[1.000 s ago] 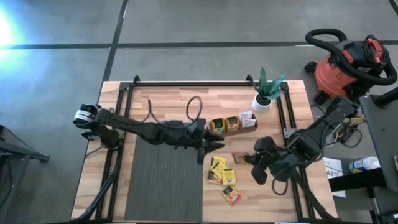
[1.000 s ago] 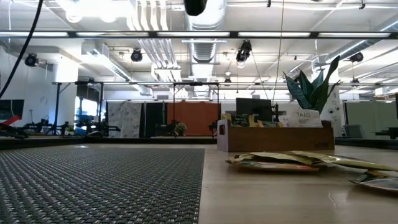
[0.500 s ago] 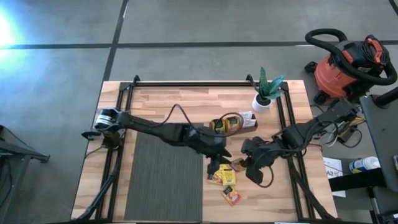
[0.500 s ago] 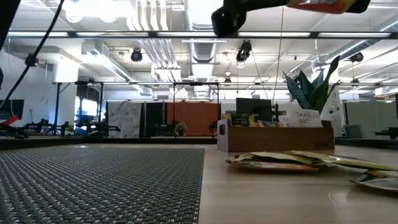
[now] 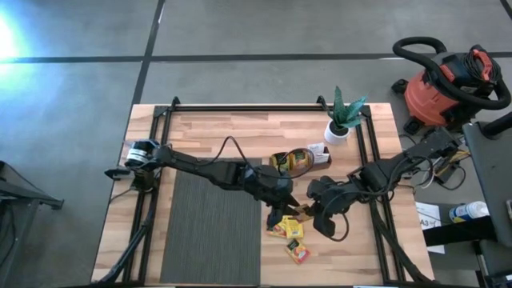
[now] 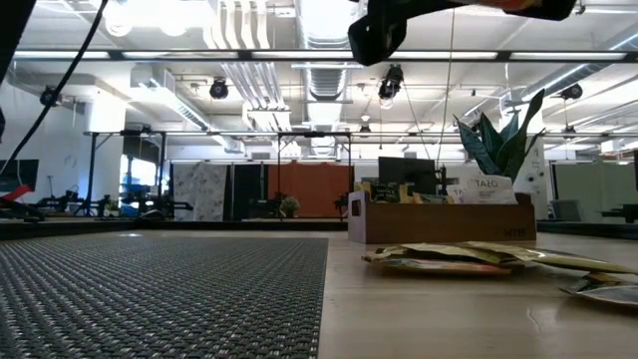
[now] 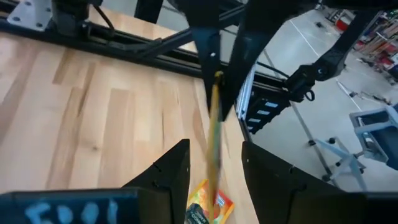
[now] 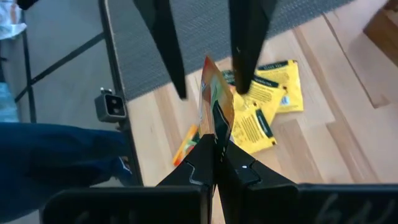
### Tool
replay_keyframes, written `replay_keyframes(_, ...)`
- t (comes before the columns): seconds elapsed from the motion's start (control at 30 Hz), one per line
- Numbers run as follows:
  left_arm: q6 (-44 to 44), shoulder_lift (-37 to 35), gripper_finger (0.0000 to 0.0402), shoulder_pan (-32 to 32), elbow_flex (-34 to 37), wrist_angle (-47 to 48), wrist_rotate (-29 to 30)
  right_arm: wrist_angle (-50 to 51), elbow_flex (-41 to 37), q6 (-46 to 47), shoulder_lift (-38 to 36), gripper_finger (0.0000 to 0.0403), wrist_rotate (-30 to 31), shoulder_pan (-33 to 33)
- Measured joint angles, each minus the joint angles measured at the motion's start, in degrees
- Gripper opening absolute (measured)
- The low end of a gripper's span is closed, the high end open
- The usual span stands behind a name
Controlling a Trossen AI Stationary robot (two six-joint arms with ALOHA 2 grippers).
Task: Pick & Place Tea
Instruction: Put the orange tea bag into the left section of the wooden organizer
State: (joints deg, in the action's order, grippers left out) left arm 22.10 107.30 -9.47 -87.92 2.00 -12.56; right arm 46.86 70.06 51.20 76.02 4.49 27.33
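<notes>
My right gripper (image 5: 312, 210) is shut on an orange tea sachet (image 8: 213, 99) and holds it in the air over the table's right half. My left gripper (image 5: 294, 210) meets it from the left, open. Its two fingers (image 7: 174, 168) stand on either side of the sachet's free end (image 7: 214, 124), and I see no touch. Below lie loose tea sachets, yellow ones (image 5: 286, 226) and an orange one (image 5: 298, 254), flat on the wood. The brown wooden tray (image 5: 320, 166) with more sachets stands farther back. My right gripper pinches one edge of the orange sachet (image 8: 214, 132) between its two shut fingers. The fingers slant down from the table's right side. The sachet sticks out past the fingertips, edge-on to both wrist views, and is lifted clear of the table.
A grey woven mat (image 5: 214, 232) covers the table's near left. A potted plant (image 5: 340, 122) stands at the far right by the tray. Black frame rails (image 5: 370, 160) run along both sides. A red vacuum (image 5: 444, 84) stands on the floor beyond the right edge.
My left gripper has reached toward the table's near right and sunk a little, and its open fingers now straddle the sachet. My right gripper has carried the sachet toward the table's left and turned it edge-on. Both moved mostly in the first half second.
</notes>
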Motion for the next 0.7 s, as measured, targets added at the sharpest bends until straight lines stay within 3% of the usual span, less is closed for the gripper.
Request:
replay_keyframes(0.23,0.27,1.21,0.0127,-0.09,0.04,-0.87,-3.01,-1.28,0.00,-0.62,0.16,0.0008,0.09,-1.04)
replay_keyframes(0.5,-0.71,1.27,0.0019,-0.17,0.04,-0.61,-1.03,-1.20,0.00,0.69,0.16,0.0011,-0.05,-0.98)
replay_keyframes(0.7,-2.39,1.26,0.0004,-0.26,0.07,-0.44,1.97,-1.13,0.00,2.63,-0.21,0.0047,0.63,-0.98)
